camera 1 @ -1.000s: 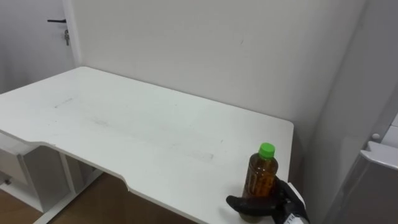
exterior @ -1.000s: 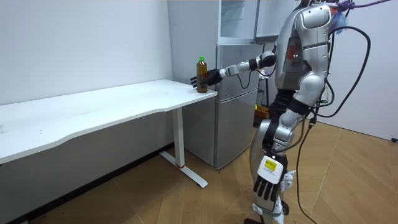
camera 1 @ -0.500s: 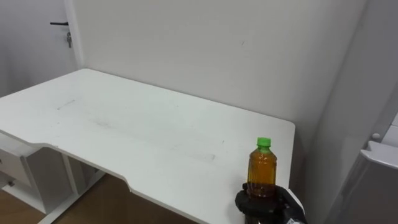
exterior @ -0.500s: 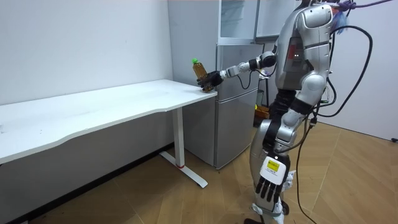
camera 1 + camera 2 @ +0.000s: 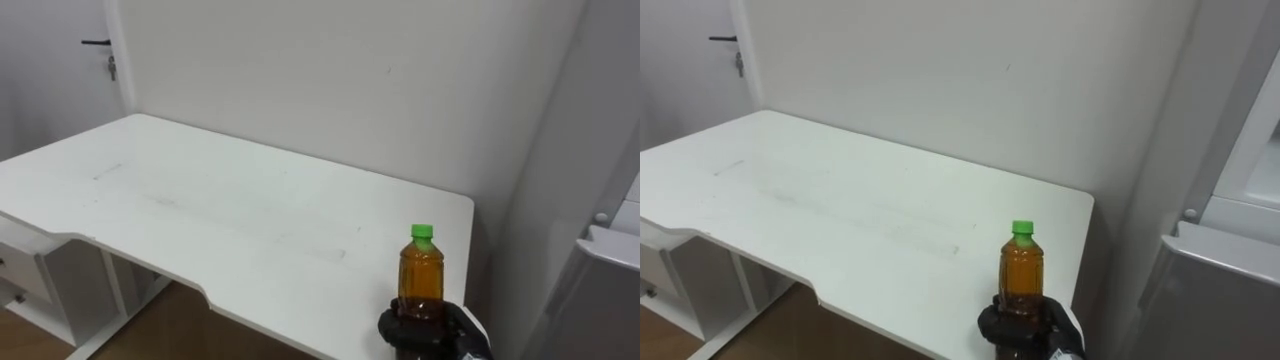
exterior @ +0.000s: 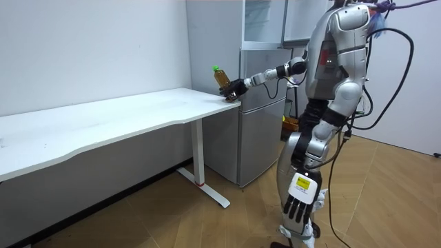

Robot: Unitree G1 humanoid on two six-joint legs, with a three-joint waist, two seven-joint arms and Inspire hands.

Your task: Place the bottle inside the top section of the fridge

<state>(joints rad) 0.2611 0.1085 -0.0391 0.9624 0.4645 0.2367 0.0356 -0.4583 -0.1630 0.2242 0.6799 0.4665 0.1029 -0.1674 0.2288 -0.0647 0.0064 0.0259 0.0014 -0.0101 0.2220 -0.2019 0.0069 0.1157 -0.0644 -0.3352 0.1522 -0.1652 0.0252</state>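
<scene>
Change: bottle (image 5: 421, 275) tilted, its base still at the surface (image 5: 200, 210) where it stood a second ago.
Right hand (image 5: 432, 330): at 5 o'clock in the eye views, dark fingers curled round the bottle's base.
Bottle: amber liquid, green cap, held at the surface's end corner.
Surface: white, reaching toward 10 o'clock.
Fridge (image 6: 258, 124): grey, at 3 o'clock of the hand.
Left hand (image 6: 298, 200): hanging by the leg, fingers straight.
</scene>
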